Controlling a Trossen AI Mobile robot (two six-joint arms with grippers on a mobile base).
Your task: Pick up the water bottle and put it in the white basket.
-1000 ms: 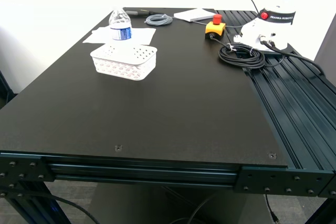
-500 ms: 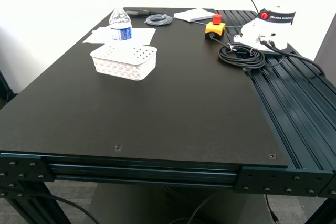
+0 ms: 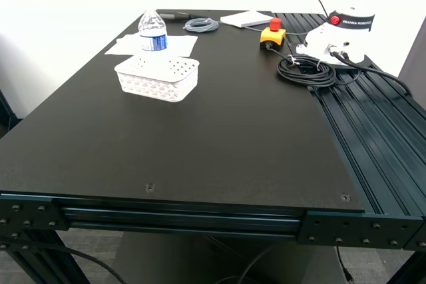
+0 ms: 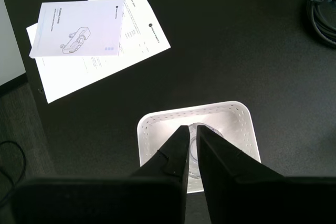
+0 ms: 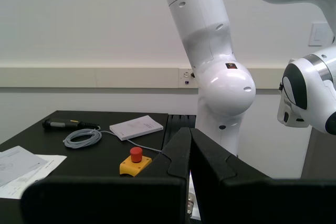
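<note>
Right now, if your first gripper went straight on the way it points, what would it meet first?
Most likely the water bottle: its clear top shows just past my first gripper, with the white basket around it in that view. How far off it is I cannot tell.

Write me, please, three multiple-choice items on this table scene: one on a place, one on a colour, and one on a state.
1. In the exterior view, the white basket sits on the table's
A. left half
B. right half
C. near edge

2. The water bottle's label band is mainly
A. red
B. blue
C. green

3. The water bottle is
A. lying on its side
B. upside down
C. upright

Answers:
1 A: it lies well toward the exterior view's left.
2 B: the band shows blue.
3 C: its cap points upward.
</note>
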